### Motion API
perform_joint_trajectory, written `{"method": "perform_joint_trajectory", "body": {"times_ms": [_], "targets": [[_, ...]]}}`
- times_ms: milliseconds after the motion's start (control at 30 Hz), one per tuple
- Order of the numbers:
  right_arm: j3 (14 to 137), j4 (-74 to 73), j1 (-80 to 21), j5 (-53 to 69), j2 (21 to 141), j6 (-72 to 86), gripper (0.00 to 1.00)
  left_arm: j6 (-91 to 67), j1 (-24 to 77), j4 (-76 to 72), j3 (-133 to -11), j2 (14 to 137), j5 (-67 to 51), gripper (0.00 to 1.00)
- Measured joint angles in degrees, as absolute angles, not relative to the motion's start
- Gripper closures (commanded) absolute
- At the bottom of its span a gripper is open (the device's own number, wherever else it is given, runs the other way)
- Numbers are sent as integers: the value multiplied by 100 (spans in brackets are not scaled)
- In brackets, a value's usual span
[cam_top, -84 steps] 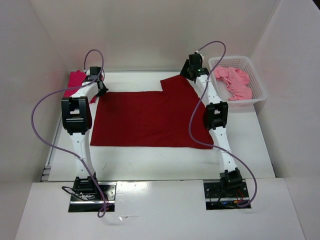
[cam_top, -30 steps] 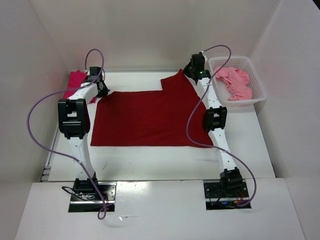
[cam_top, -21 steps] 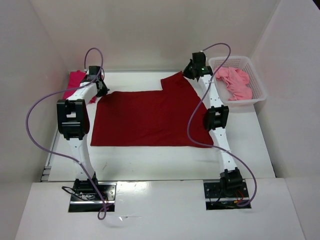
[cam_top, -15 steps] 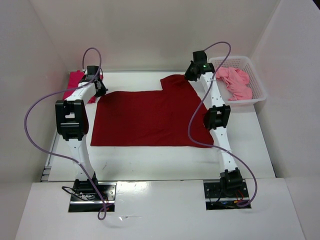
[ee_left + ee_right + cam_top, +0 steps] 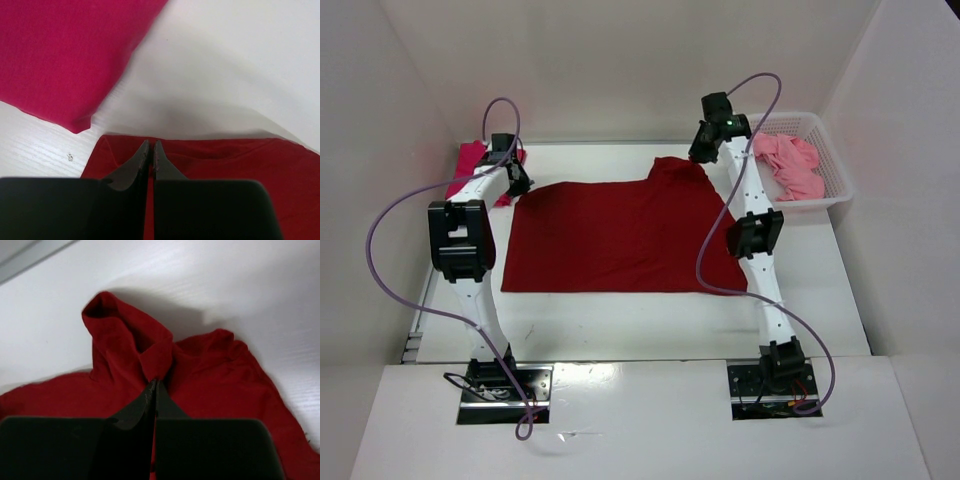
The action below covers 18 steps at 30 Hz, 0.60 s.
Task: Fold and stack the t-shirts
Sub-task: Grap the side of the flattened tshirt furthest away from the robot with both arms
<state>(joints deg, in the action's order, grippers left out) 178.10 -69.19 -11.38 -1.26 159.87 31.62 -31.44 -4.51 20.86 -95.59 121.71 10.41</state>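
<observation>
Dark red t-shirt (image 5: 620,240) lies spread on the table (image 5: 620,320), unfolded; left hand (image 5: 151,150) and right hand (image 5: 154,388) each clamp a far corner. Crimson-pink t-shirt (image 5: 473,160) appears folded; light pink t-shirt (image 5: 788,165) lies in basket (image 5: 840,190).

We see the dark red shirt (image 5: 620,240) spread flat across the white desk (image 5: 620,322), with its far right corner bunched up at the right end effector (image 5: 697,157). The left end effector (image 5: 517,183) sits at the shirt's far left corner. A crimson-pink shirt (image 5: 470,163) lies just beyond the left arm. A light pink shirt (image 5: 788,165) lies crumpled in the white basket (image 5: 807,204).
</observation>
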Motion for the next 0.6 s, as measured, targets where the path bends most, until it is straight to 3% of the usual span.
{"method": "perform_joint_trajectory", "body": {"times_ms": [600], "targets": [[17587,-7345,-1584,-349,15447,3085,99,-3151,-550,2137,-9529,12108,860,100]]}}
